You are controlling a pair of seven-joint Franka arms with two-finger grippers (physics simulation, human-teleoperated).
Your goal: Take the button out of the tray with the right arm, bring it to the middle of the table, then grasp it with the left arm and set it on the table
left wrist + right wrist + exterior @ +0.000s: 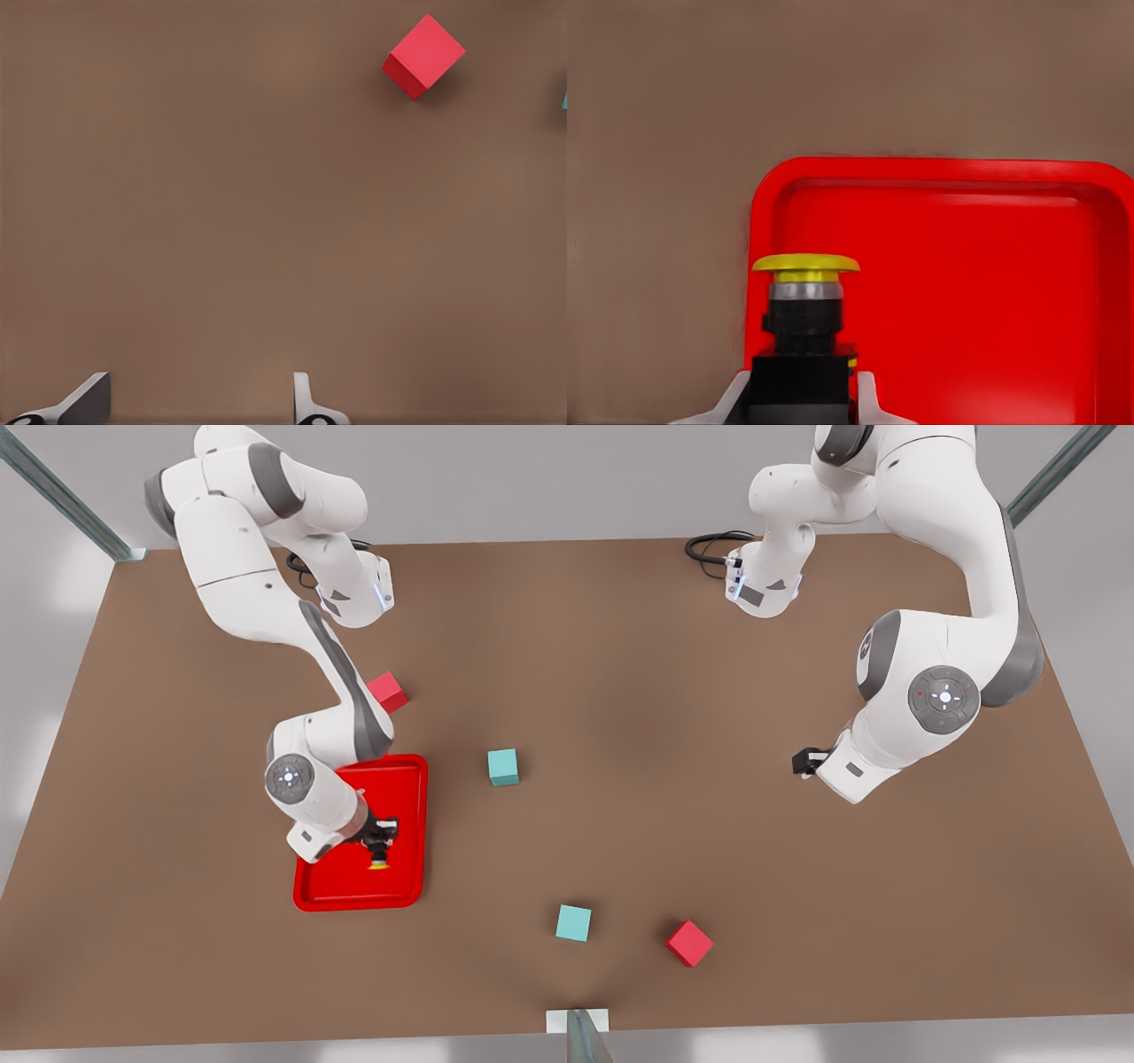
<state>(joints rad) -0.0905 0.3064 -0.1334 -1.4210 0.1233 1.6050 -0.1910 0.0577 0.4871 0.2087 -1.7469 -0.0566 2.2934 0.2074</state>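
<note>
Matte brown counter [620, 691] fills most of the scene, flat and plain, with pale grey floor and metal frame struts [62, 496] around its edges. Two glossy white arms with grey bands stand at the far side. On the front view's left sits the tray [403, 779], bright red, smooth, rounded corners, low rim. Right gripper [379, 849] is down inside it, fingers clamped on the boxy black body of the button [804, 332], round yellow cap facing out, metal collar under it. Left gripper [199, 403] hangs over bare counter on the front view's right, fingers spread apart, nothing between them. Four small cubes lie scattered: two red [689, 942] [388, 691], two teal [503, 767] [573, 923].
</note>
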